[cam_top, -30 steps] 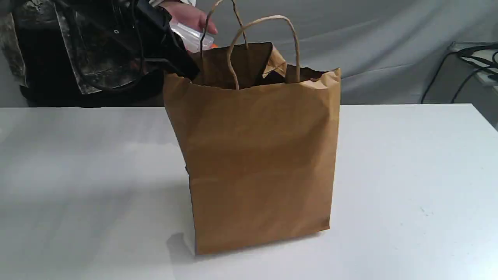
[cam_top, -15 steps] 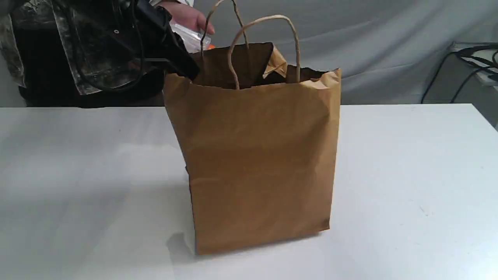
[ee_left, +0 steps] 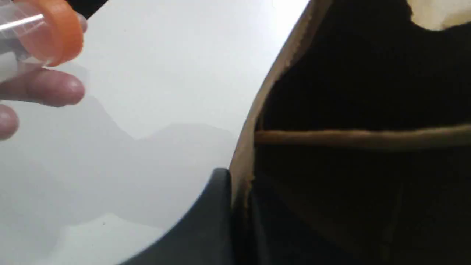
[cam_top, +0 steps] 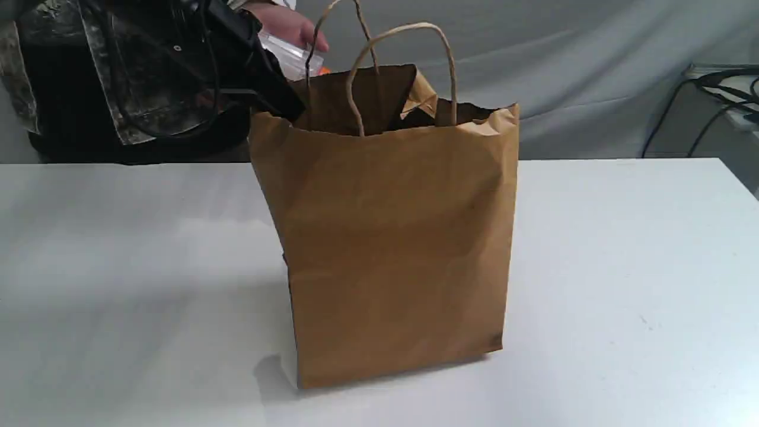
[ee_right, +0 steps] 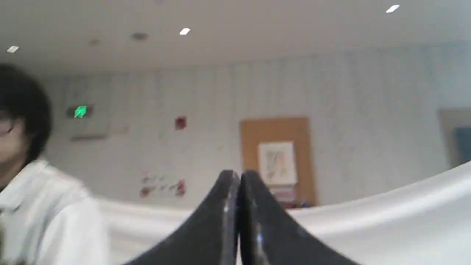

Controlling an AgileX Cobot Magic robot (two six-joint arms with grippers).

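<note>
Bottle (cam_top: 293, 58) slightly leftward; left hand (ee_left: 237, 176) tight on paper bag (cam_top: 391, 237).

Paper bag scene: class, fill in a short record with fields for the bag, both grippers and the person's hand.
Bag: brown paper bag, upright on white table, mouth open
Left gripper: clamped on the bag's rim
Right gripper: shut, empty, facing the room's wall
Person's hand: holds clear bottle with orange cap beside the bag's mouth

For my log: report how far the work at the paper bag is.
Done: paper bag stands open on the table, left hand clamped on its rim. In hand: a person's fingers hold an orange-capped bottle near the opening. Left: the bottle is not yet inside; the right hand is shut.
</note>
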